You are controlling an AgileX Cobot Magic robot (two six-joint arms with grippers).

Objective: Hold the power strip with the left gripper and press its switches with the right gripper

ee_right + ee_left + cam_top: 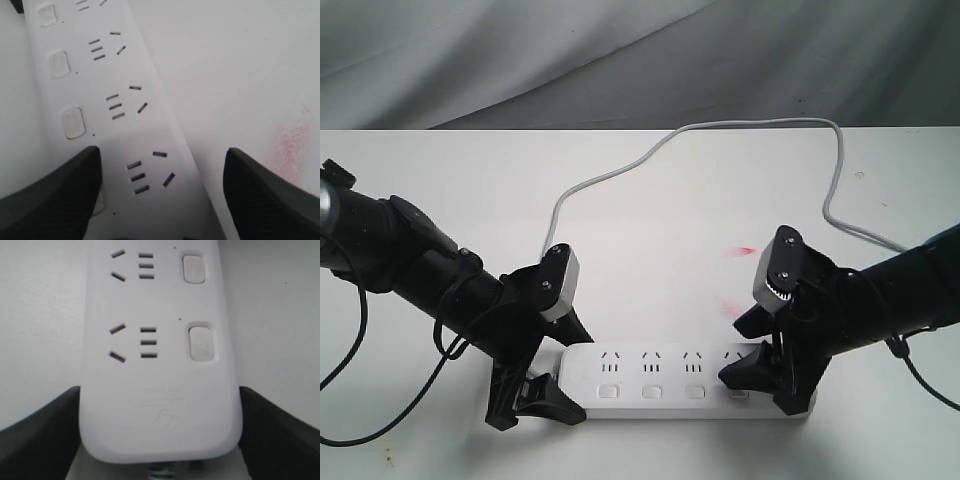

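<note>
One left claw (160, 391) clamps power strip (665, 377) (right claw (162, 151) spread).

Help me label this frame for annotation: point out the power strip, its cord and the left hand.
power strip (672, 375): exterior view, top face.
cord (760, 123): exterior view, far stretch.
left hand (159, 426): left wrist view, midway between fingertips.
</note>
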